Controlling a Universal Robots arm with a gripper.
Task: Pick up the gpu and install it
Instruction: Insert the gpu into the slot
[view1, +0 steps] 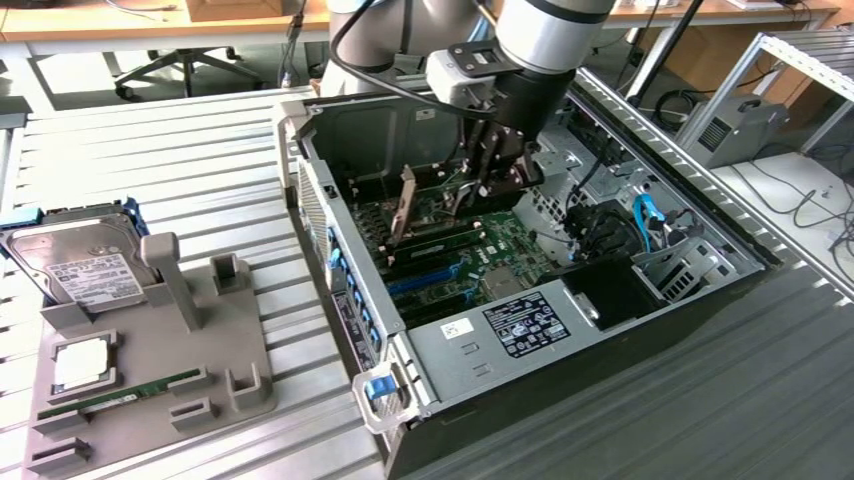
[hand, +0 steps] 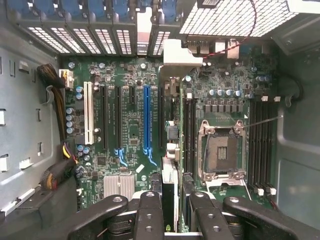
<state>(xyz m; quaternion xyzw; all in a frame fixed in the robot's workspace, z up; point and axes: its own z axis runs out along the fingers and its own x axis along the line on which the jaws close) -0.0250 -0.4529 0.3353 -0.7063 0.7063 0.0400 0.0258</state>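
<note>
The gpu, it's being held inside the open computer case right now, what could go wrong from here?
1. The gpu stands on edge in the pincer, over the motherboard; if it sits off its slot, pressing could strain the card or the board.
2. Its metal bracket is close to the case's rear wall and might catch there.
3. Loose cables beside the arm could snag.

A silver-grey tubular arm (view1: 547, 30) with a black cable ends in a black, screw-studded hand (view1: 491, 165).
</note>
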